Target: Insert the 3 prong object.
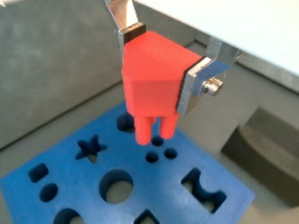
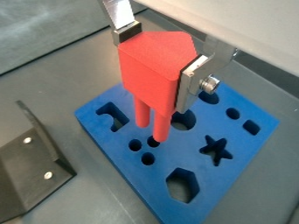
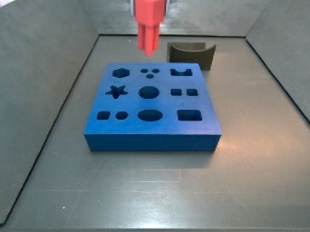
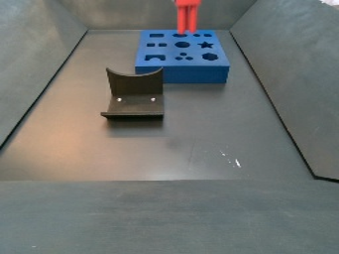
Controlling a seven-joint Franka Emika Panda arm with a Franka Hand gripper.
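Note:
My gripper (image 1: pixel 163 61) is shut on the 3 prong object (image 1: pixel 155 79), a bright red peg with narrow parallel prongs pointing down; it shows in both wrist views (image 2: pixel 155 74). It hangs just above the blue block (image 3: pixel 151 104), near the block's far edge, with its prongs (image 1: pixel 149 131) close over a cluster of three small round holes (image 1: pixel 163 155). In both side views the red peg (image 3: pixel 148 25) (image 4: pixel 187 15) is upright above the block's far part (image 4: pixel 185 55). The silver fingers (image 2: pixel 193 80) clamp its flat sides.
The blue block has several cut-outs: star (image 3: pixel 116 91), hexagon (image 3: pixel 120 71), circles and squares. A dark grey curved block (image 3: pixel 190 56) stands beyond the blue block. The dark fixture (image 4: pixel 133 96) stands on the grey floor. Grey walls (image 3: pixel 54 54) enclose the floor.

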